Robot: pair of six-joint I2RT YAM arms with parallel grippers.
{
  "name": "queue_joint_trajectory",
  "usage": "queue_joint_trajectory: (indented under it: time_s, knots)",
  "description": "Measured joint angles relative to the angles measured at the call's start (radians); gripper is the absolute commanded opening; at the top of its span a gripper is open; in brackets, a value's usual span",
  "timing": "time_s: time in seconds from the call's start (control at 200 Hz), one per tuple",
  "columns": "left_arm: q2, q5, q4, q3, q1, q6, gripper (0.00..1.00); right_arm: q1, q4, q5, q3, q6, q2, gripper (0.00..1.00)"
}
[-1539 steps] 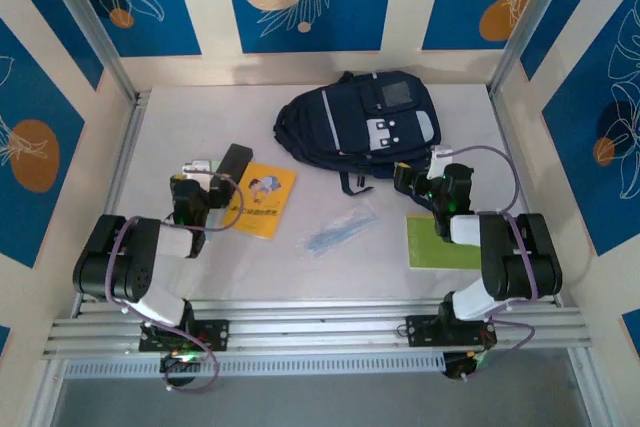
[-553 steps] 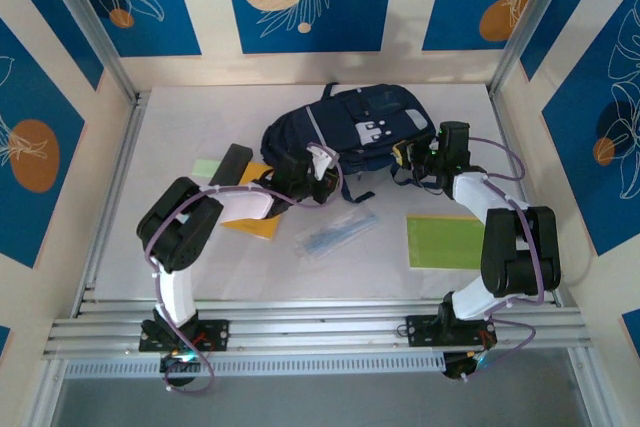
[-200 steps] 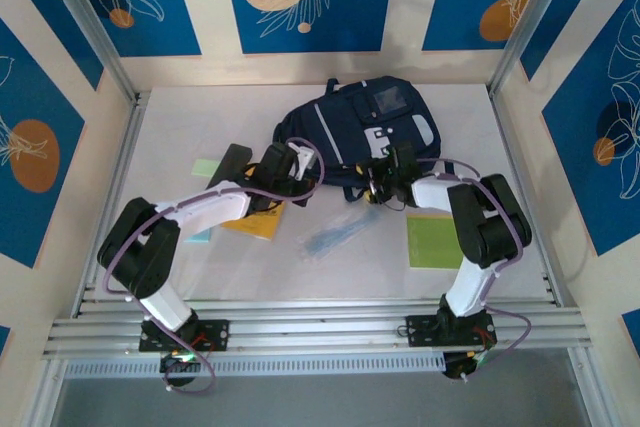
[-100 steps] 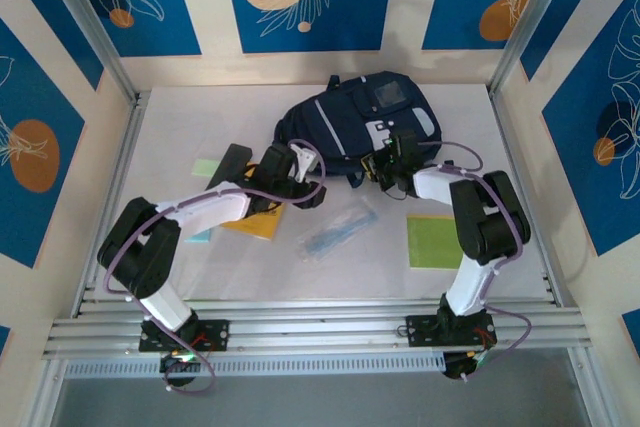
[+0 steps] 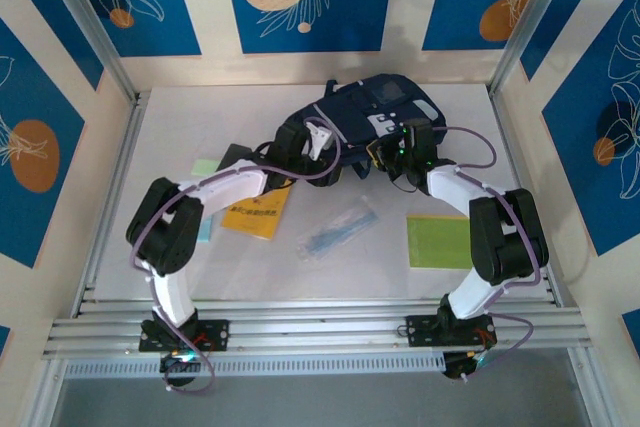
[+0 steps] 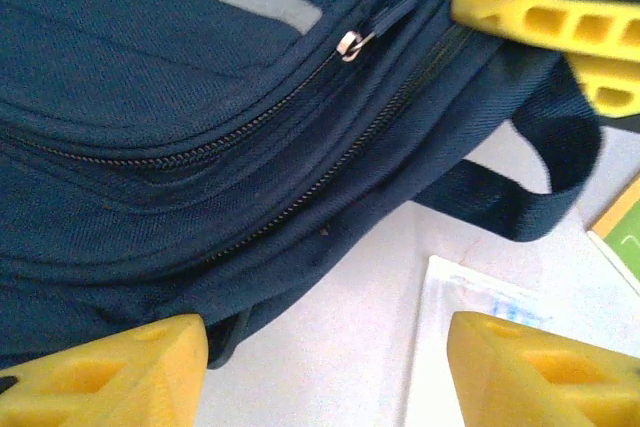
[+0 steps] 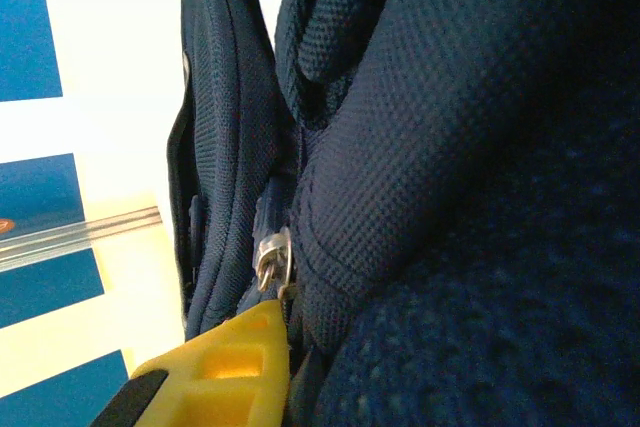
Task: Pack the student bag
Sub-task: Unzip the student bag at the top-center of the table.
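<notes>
The left gripper [image 5: 318, 139] has closed partway beside the student bag [image 5: 385, 107], now tipped on edge at the far middle of the table [image 5: 200, 107], the right gripper [image 5: 400, 147] pinched on its near seam. Opening the bag looks the step in hand; next, a steady pull on the zip pull [image 6: 347, 44]. Waiting, near to far: one green pad [image 5: 440, 242], one clear packet [image 5: 335, 230], one yellow booklet [image 5: 252, 215], one bag.

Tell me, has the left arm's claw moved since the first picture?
Yes. The left gripper has travelled right and toward the back wall, away from the left side rail, and now sits open at the student bag.
</notes>
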Motion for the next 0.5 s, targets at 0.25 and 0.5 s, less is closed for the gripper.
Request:
queue_joint_trajectory:
  time_s: [0.25,0.5]
  knots:
    - [0.097,-0.008,-0.101,0.103,-0.001,-0.003,0.58,0.000,-0.001,-0.001,0.000,-0.001,0.000,0.00]
    - [0.113,-0.039,-0.147,0.121,-0.001,-0.003,0.59,-0.007,0.000,-0.023,0.000,-0.003,0.000,0.00]
